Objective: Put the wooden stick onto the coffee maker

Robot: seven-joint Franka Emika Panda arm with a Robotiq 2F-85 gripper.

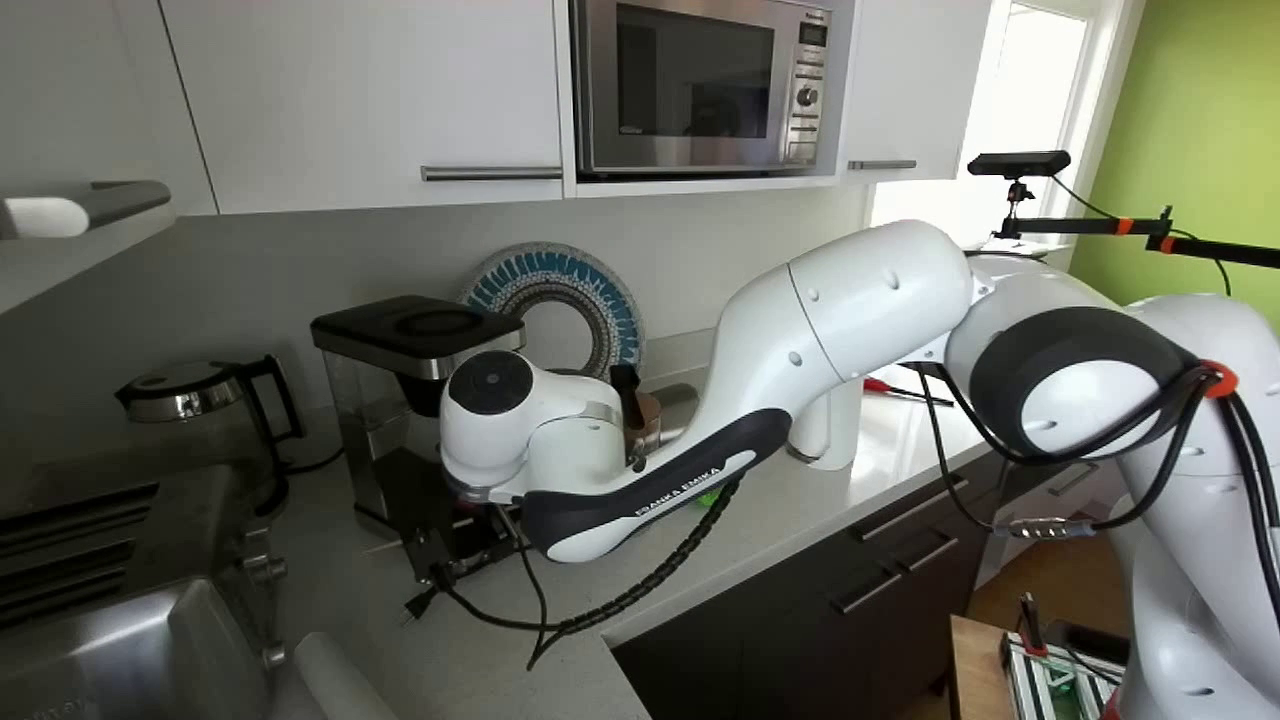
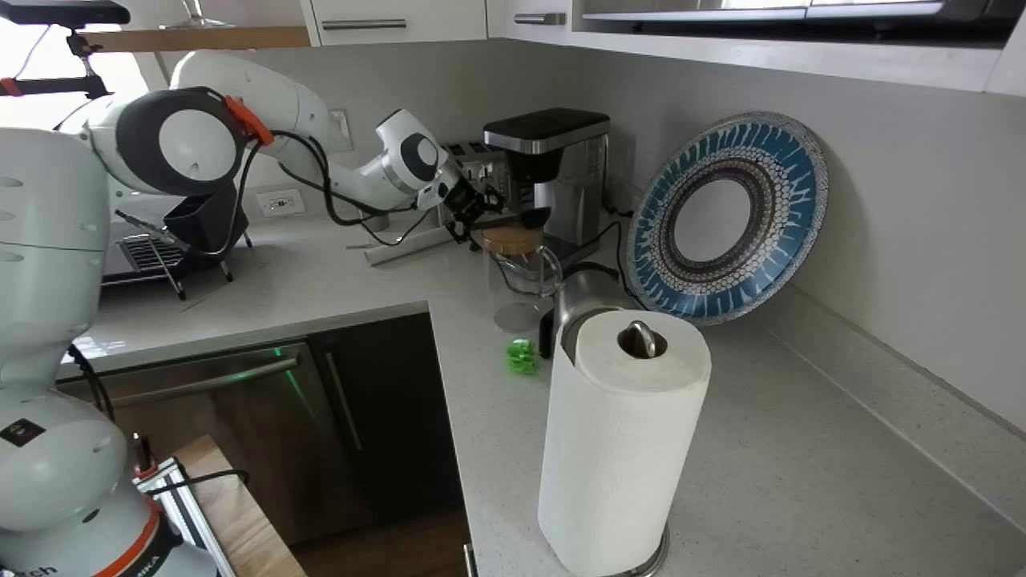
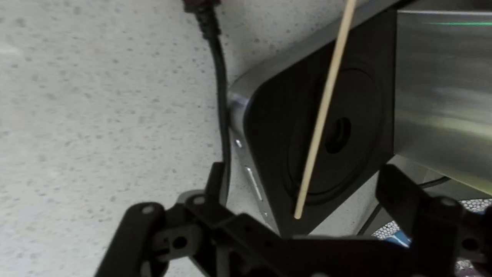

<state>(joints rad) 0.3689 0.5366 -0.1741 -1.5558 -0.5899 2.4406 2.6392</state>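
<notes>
The black coffee maker (image 1: 420, 325) stands on the counter against the wall. It also shows in an exterior view (image 2: 549, 132), with its flat top and silver top edge. In the wrist view its flat black base plate (image 3: 265, 119) fills the middle. The thin pale wooden stick (image 3: 323, 111) lies across this base plate; its upper end runs past the plate's edge and out of the picture. My gripper (image 3: 301, 169) is open, its fingers wide apart on either side of the stick's near end, with nothing between them. The gripper also shows low beside the coffee maker in an exterior view (image 2: 474, 212).
A black cord (image 3: 221, 77) runs beside the base plate. A toaster (image 1: 140, 600) and a glass jug with black handle (image 1: 190, 400) stand nearby. A glass jug with a wooden lid (image 2: 511, 240), a paper towel roll (image 2: 621, 449) and a round blue plate (image 2: 653, 240) are also there.
</notes>
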